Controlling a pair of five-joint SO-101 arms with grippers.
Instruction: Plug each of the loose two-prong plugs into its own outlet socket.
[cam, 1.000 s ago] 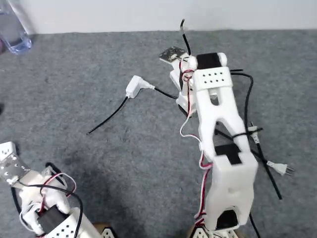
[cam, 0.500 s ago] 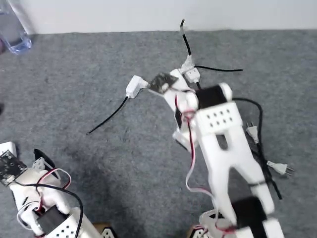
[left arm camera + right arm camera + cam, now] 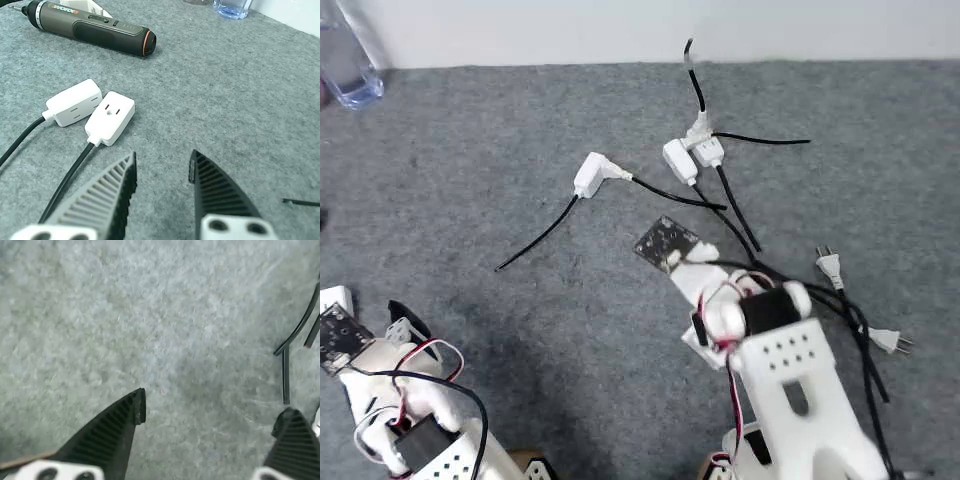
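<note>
- Left pincer [image 3: 163,161] stood apart, empty, near two white outlet sockets [image 3: 111,116].
- Right pincer [image 3: 214,407] gaped wide, empty, above grey worktop [image 3: 150,315]; black cords [image 3: 295,335] just beside.

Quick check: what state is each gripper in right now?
Left gripper: open, holding nothing.
Right gripper: open wide, holding nothing.

Narrowly parted jaws on left arm [image 3: 420,430], widely spread jaws on right arm [image 3: 790,370]

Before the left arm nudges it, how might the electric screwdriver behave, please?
The electric screwdriver has a rounded body lying on its side, so it may roll if pushed. Its thick body looks rigid, probably heavy for its size.
</note>
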